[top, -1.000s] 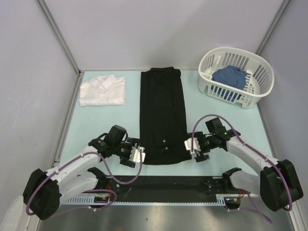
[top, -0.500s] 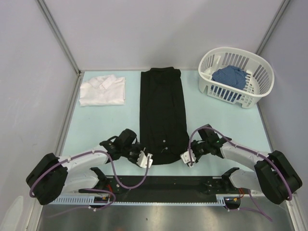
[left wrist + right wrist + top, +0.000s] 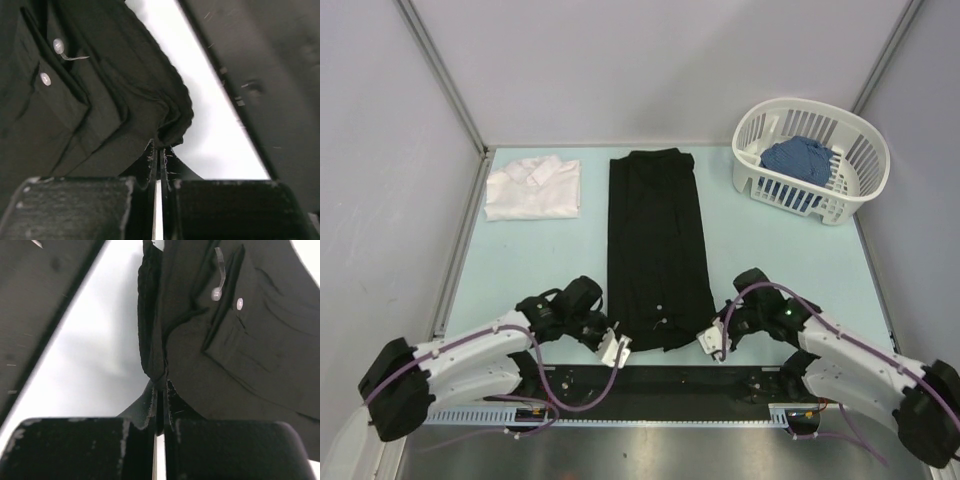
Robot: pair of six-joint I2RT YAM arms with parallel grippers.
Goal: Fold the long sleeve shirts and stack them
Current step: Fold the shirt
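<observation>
A black long sleeve shirt [image 3: 655, 250] lies as a long narrow strip down the middle of the table, collar at the far end. My left gripper [image 3: 620, 345] is shut on its near left hem corner [image 3: 170, 131]. At the near right corner [image 3: 155, 365], my right gripper [image 3: 708, 340] is shut on the hem as well. White buttons [image 3: 58, 46] [image 3: 216, 294] show on the cloth in both wrist views. A white long sleeve shirt [image 3: 533, 187] sits folded at the far left of the table.
A white slatted basket [image 3: 810, 160] holding blue cloth [image 3: 798, 160] stands at the far right. A black bar with a ruler edge [image 3: 660, 385] runs along the near table edge just on the near side of both grippers. Grey walls close in the left, right and back.
Both grippers moved inward and toward the near edge, then closed on the black shirt's hem corners. The hem has bunched slightly and the strip has shifted a little left.
</observation>
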